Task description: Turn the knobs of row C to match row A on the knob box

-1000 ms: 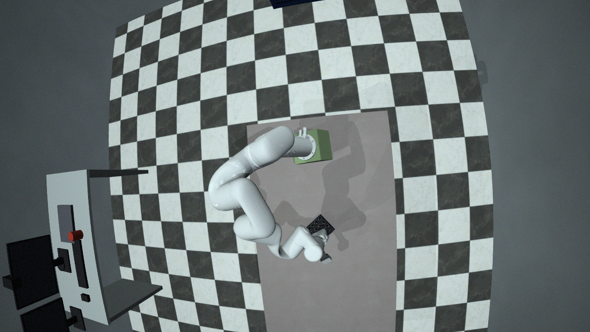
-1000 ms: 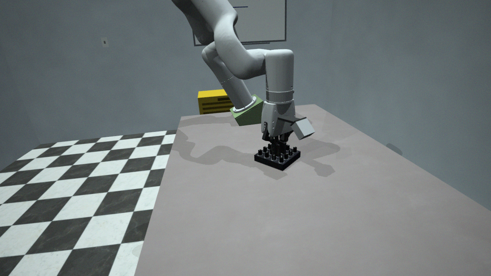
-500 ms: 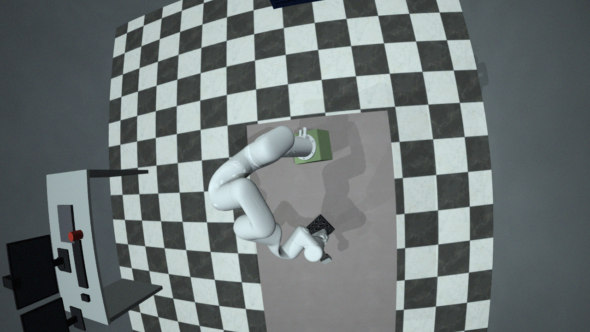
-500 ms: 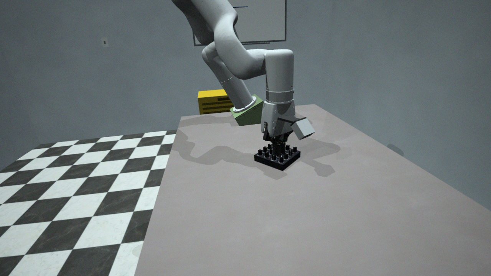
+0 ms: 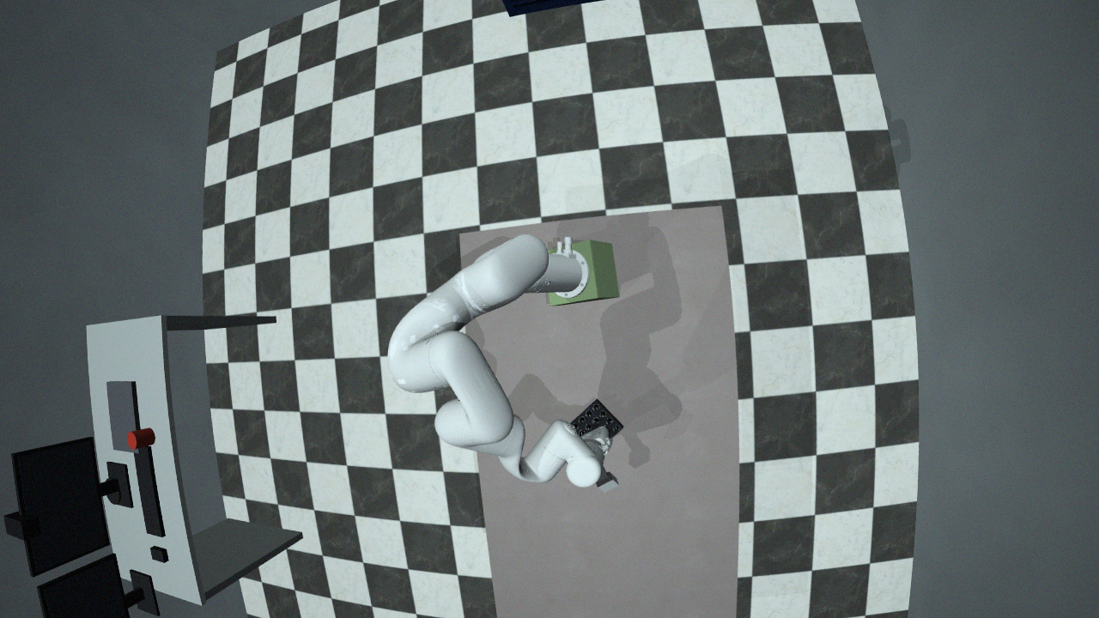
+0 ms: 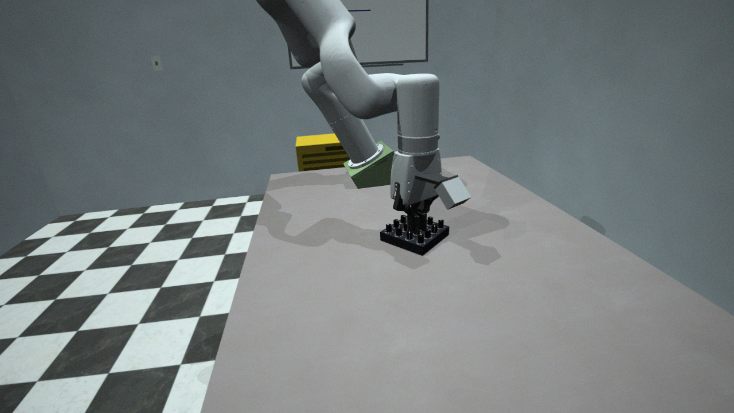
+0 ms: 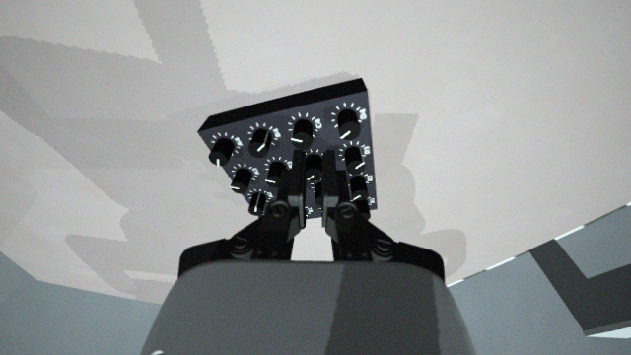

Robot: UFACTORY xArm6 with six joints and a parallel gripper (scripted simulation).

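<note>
Wrist view: gripper [image 7: 313, 179] nearly closed around one knob [image 7: 314, 165] on knob box [image 7: 286, 106]; firm grip unconfirmed; row matching seemingly unfinished.

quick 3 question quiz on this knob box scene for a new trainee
1. True or false: the gripper stands wide open, well off to one side of the knob box.
2. What colour is the base block that the arm is mounted on? A green, B yellow, C red
3. In the wrist view, how many knobs are in the row farthest from the camera?

Key
1. False: its fingers are narrowed around a knob near the middle of the box.
2. A
3. Four
</note>
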